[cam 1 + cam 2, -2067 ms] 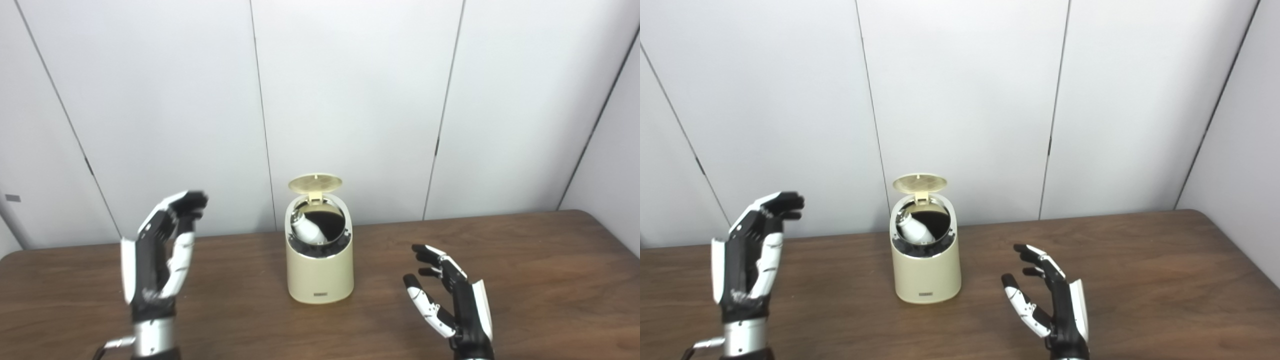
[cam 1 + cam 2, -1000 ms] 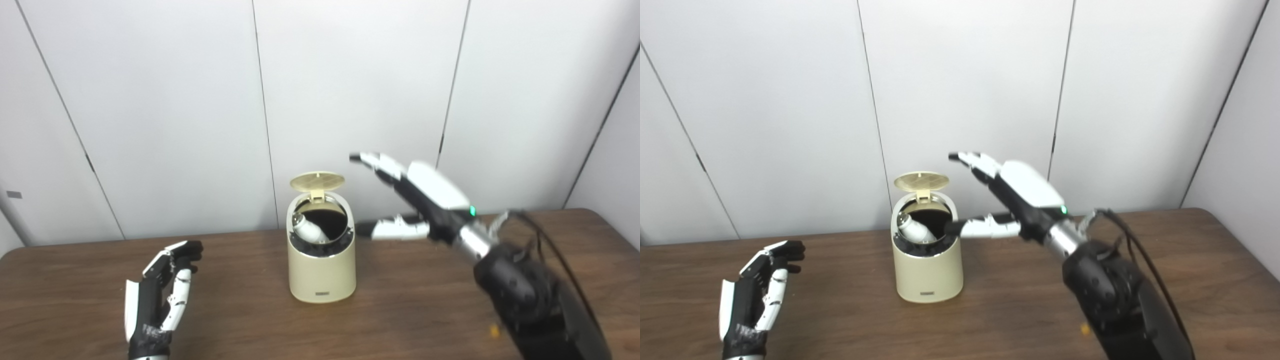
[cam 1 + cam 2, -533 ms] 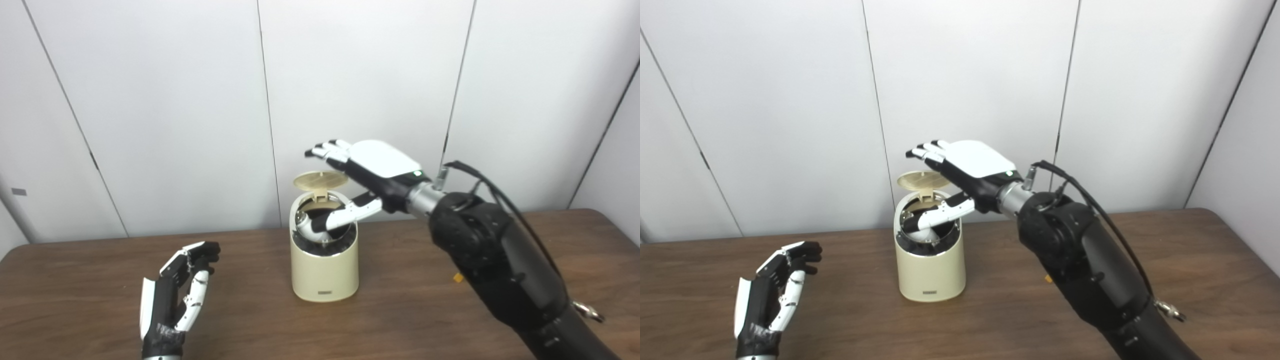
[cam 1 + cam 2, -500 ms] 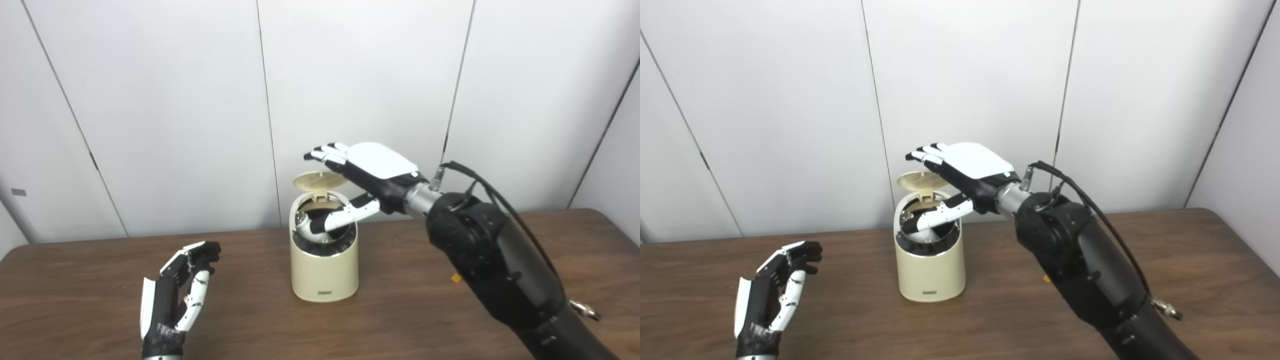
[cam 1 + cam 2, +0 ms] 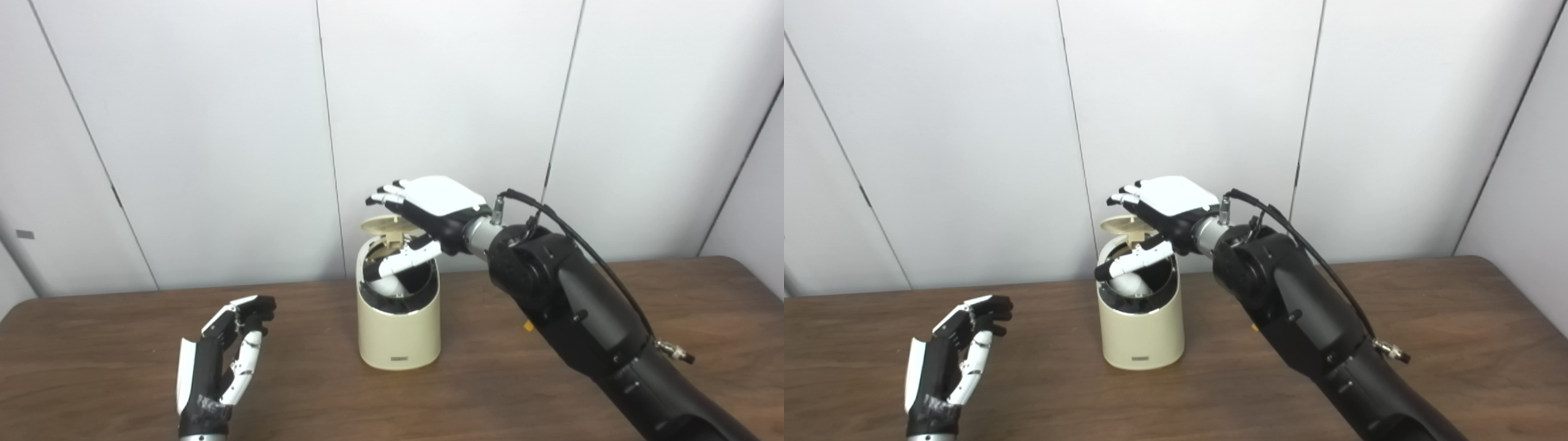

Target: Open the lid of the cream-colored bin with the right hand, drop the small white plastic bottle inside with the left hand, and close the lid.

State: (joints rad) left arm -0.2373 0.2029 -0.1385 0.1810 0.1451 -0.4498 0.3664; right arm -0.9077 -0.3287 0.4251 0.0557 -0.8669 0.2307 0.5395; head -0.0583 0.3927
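A: Room & surface first? Big to small.

B: White panelled wall [image 5: 441, 92] w/ dark seams behind. Brown wood desk [image 5: 551, 392] up front. Small orange speck [image 5: 528, 326] on the R arm; can't tell what it is.

A: Bin?

B: Cream-colored bin [image 5: 399, 331] upright, mid-desk. Lid [image 5: 392, 225] hinged at the back, partly raised, tilting fwd. Small white plastic bottle [image 5: 384, 286] already inside, leaning vs. the inner wall.

A: Hands?

B: Right hand [image 5: 429, 211] over the lid, palm down, fingers [image 5: 386, 195] spread, holding nothing; thumb reaches across the bin mouth. Contact w/ lid likely, not certain. Left hand [image 5: 223, 355] low over the desk, well apart from the bin, fingers loosely curled but apart, empty.

A: Step?

B: Judged: last one, closing. Next needs thumb pulled clear of the opening, then press lid down till it seats. Risk: thumb trapped, or bin tipping.
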